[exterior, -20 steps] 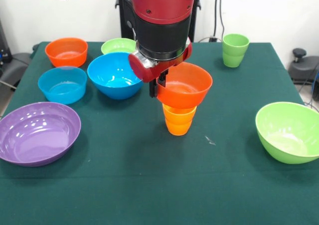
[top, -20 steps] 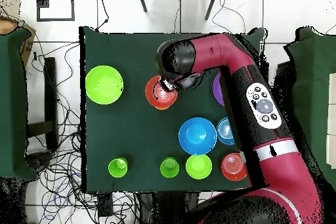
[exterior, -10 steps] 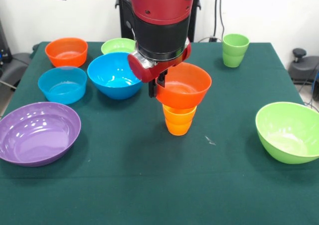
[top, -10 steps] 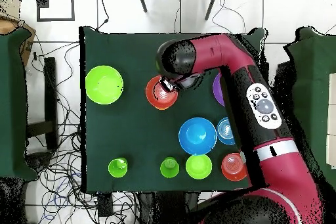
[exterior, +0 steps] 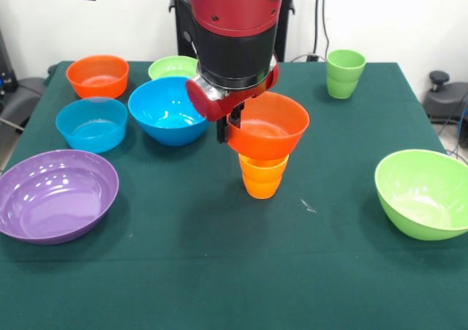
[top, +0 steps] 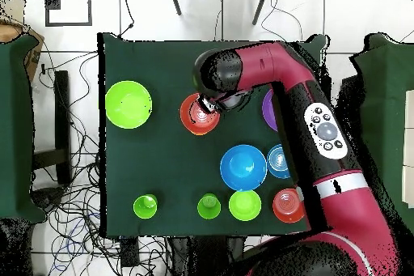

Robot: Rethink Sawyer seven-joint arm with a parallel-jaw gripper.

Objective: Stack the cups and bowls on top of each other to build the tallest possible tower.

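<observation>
Glossy plastic throughout, so I judge every piece light, stiff and slippery: thin rims are the natural hold, and bare walls would likely slide.

Front view, near to far. Purple bowl sits at 8 o'clock, lime green bowl at 4 o'clock, both well apart from the centre.

Tower stands mid-table: orange cup on the cloth, orange bowl seated on its mouth, roughly level. Wide bowl on a narrow cup; top-heavy by my estimate, so any sideways nudge could tip it.

Gripper is at the bowl's 9 o'clock rim; its jaws look closed across that rim wall, still pinching it.

Behind, at 10 to 11 o'clock: light blue bowl, blue bowl, second orange bowl, small lime bowl. Green cup at 1 o'clock, untouched.
</observation>
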